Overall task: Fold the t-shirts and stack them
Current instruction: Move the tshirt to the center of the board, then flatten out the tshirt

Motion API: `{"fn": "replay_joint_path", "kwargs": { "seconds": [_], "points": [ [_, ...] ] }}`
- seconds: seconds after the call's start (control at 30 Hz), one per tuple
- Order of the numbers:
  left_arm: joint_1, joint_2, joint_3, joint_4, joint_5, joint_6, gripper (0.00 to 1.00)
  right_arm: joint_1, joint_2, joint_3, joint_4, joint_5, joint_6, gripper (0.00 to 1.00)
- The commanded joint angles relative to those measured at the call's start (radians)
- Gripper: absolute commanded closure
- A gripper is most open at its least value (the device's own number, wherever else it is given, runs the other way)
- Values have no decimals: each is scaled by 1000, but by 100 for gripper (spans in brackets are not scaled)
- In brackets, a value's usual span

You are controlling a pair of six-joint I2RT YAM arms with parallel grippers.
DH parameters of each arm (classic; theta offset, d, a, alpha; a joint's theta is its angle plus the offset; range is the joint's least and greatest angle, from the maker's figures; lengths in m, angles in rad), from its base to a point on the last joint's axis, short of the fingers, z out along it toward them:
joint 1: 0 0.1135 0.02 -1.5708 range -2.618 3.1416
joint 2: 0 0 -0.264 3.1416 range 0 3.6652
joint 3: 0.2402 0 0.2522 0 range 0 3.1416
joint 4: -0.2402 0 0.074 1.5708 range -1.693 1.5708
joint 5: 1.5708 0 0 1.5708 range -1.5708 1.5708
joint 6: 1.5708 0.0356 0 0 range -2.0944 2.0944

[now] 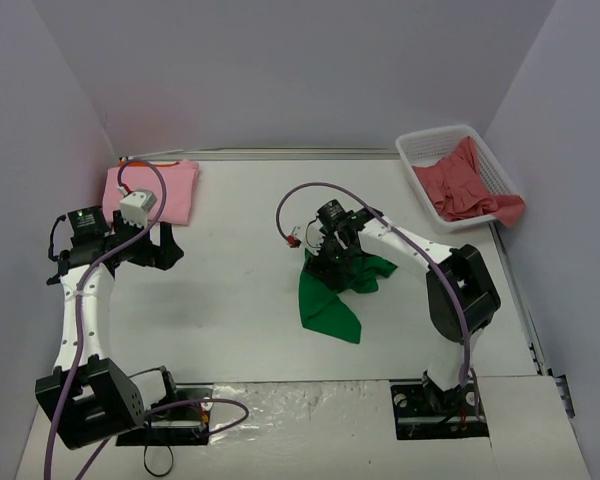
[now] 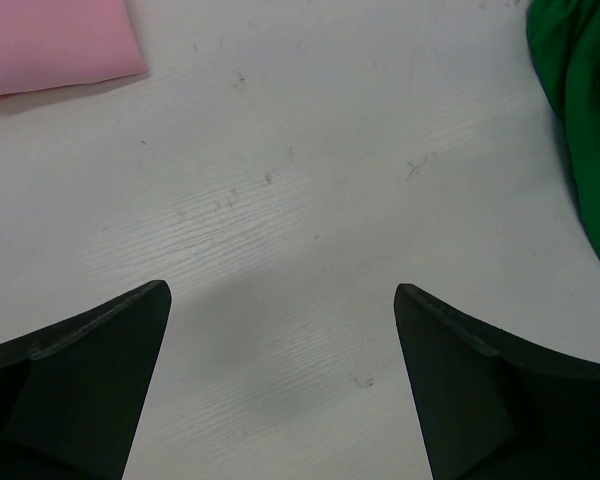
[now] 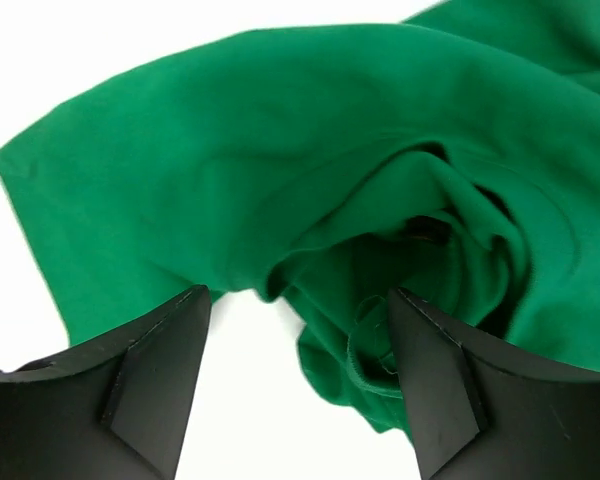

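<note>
Two arms, bolted at the near edge of the table (image 1: 240, 340), each trailing one purple cable.

One left gripper (image 2: 280, 290): jaws spread wide, nothing between them, hovering above bare tabletop on the left side. Its wrist view shows a corner of pink cloth at upper left and green cloth at the right edge.

One right gripper (image 3: 300, 292): jaws apart, lowered onto the green t-shirt (image 1: 332, 305) at mid-table. A bunched fold of the shirt lies in the gap, close against one finger (image 3: 435, 380), with white tabletop showing between the cloth and the other finger. No pinch is visible.

Three t-shirts counted:
- One green t-shirt, crumpled and unfolded, centre of the table, partly under the right gripper, with a flat flap reaching toward the near edge.
- One pink t-shirt (image 1: 170, 190), folded flat into a rectangle, at the far left corner, well apart from the green one.
- One coral red t-shirt (image 1: 465, 185), heaped loose in the basket, one end spilling over its nearer rim.

One white lattice basket (image 1: 425, 150), far right corner, against the wall.

Surface: white tabletop with a faint wood-grain texture and small dark scuffs. A glossy strip runs along the near edge between the bases.

Room: plain pale grey panels close in the left, back and right sides.
</note>
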State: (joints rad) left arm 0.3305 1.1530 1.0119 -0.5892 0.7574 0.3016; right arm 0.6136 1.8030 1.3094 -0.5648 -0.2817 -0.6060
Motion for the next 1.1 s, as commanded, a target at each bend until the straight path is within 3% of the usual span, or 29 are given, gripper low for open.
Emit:
{"fn": "replay_joint_path", "kwargs": {
  "seconds": [0.0,0.4,0.87,1.07],
  "points": [
    [7,-1,21,15,19,7,6,-20,-95,-28,34,65,21,34],
    [5,10,24,8,51,10,6,-20,-312,-113,51,154,23,37],
    [7,11,28,-3,53,18,6,-21,-162,-151,135,171,18,38],
    [7,16,27,-4,57,21,6,-31,-105,-153,213,260,32,40]
  ]
}}
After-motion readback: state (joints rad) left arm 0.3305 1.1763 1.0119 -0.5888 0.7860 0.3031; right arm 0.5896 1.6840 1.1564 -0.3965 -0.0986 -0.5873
